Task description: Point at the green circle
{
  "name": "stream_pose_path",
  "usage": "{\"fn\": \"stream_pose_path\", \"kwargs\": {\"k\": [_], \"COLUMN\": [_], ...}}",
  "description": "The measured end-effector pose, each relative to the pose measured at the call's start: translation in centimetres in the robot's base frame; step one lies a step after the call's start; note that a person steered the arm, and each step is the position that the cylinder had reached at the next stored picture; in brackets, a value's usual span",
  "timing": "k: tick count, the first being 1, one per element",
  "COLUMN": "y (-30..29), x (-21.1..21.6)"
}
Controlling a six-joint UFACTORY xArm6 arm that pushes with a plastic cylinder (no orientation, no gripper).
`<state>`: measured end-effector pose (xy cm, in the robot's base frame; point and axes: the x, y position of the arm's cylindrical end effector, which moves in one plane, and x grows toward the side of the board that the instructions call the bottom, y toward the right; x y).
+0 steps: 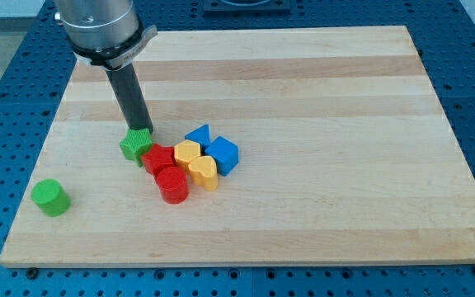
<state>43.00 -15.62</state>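
Eight blocks lie on a pale wooden board (320, 99) over blue perforated table (7, 74); no claw shows.

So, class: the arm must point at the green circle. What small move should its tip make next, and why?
Probably slide my tip toward the view's lower left: it sits at the green star in the cluster, while the green circle stands alone there.

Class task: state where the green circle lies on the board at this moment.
The green circle sits alone near the wooden board's bottom-left corner in the camera view, apart from the cluster; its nearest neighbour is the green star, where my tip rests.
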Motion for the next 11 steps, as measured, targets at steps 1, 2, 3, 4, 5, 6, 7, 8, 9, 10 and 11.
{"fn": "stream_pose_path", "kwargs": {"k": [1,2,3,4,5,6,7,8,9,10,11], "y": [1.6,2.6,-2.2,-10.7,-14.6,-14.9,-14.9,-14.8,-14.9,-14.8,-14.9], "x": [0.0,-0.4,-4.1,-6.5,-6.0,-5.7,-3.9,1.4,4.8,8.9,13.2]}}
